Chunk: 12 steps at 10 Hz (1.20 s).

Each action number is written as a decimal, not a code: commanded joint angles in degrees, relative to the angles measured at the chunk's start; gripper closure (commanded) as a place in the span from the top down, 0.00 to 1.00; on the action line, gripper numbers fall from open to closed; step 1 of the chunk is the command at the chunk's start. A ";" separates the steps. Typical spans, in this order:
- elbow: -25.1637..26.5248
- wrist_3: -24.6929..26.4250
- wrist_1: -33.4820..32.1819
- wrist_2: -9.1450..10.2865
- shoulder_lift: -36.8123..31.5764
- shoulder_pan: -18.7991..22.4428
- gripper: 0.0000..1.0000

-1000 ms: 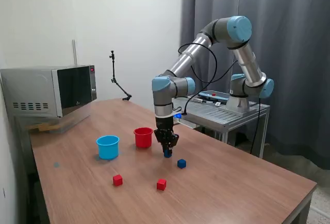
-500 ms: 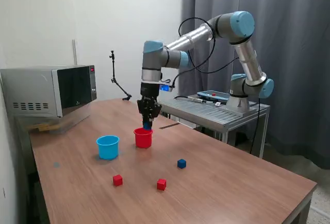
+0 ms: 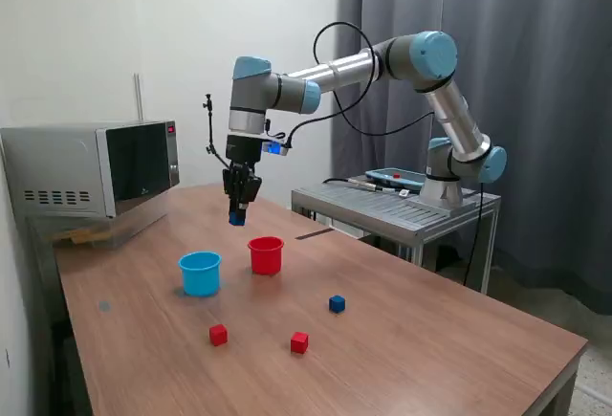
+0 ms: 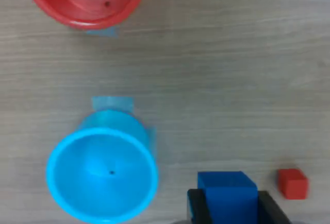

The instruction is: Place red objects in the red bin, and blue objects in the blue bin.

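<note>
My gripper (image 3: 236, 213) hangs high above the table, just in front of the two bins, shut on a dark blue cube (image 4: 227, 189) held between its black fingers (image 4: 198, 207). The light blue bin (image 3: 200, 273) stands on the table below, at the exterior view's left of the red bin (image 3: 266, 254). Both bins look empty in the wrist view, blue bin (image 4: 102, 175) and red bin (image 4: 85, 0). A second blue cube (image 3: 337, 303) lies on the table. Two red cubes rest nearer the front edge, one (image 3: 218, 335) toward the exterior view's left and the other (image 3: 299, 341) beside it. The wrist view shows one red cube (image 4: 292, 183).
A microwave (image 3: 91, 167) stands at the back of the wooden table (image 3: 430, 349), at the exterior view's left. A metal side table (image 3: 402, 206) carries the arm's base at the exterior view's right. A thin black stand (image 3: 215, 153) rises behind the table.
The gripper has risen from the table with the blue cube and swung toward the exterior view's left, passing in front of the red bin to a spot just in front of the bins.
</note>
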 commanded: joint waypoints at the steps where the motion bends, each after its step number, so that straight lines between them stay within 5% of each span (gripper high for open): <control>1: -4.54 0.90 0.97 0.04 3.86 -2.01 0.00; 7: -10.00 0.38 1.41 0.21 9.75 -6.05 0.00; 12: -10.19 0.11 3.17 0.13 11.08 -4.48 0.00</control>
